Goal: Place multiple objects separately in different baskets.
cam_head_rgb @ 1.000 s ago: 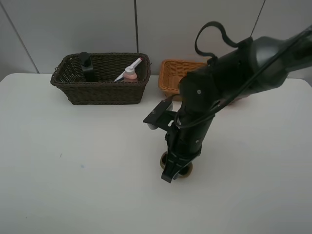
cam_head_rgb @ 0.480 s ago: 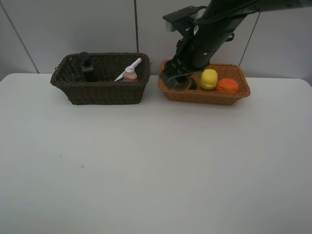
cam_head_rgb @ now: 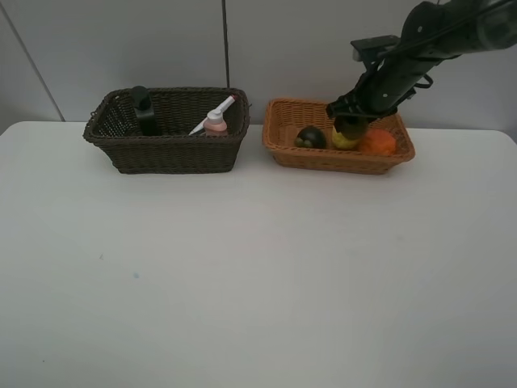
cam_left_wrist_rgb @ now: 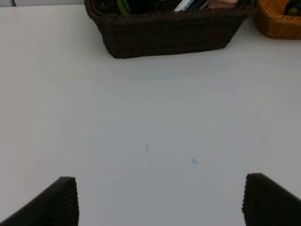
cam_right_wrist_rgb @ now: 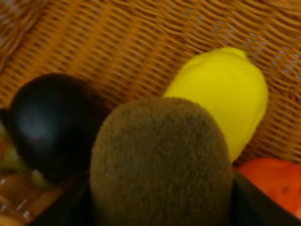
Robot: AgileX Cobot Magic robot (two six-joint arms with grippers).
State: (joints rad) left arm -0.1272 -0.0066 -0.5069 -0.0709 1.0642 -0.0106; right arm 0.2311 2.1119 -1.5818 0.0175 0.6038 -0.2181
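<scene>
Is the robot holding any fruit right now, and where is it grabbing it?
Yes. The right end effector grips the brown kiwi by its sides. The left end effector holds nothing.

White table (cam_head_rgb: 242, 283), dark brown wicker basket (cam_head_rgb: 174, 153) and orange-tan wicker basket (cam_head_rgb: 339, 158) side by side at rear

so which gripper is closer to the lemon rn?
Right. The right gripper holds the kiwi just above the lemon in the orange-tan basket. The left gripper is out over bare table, near the dark basket.
</scene>
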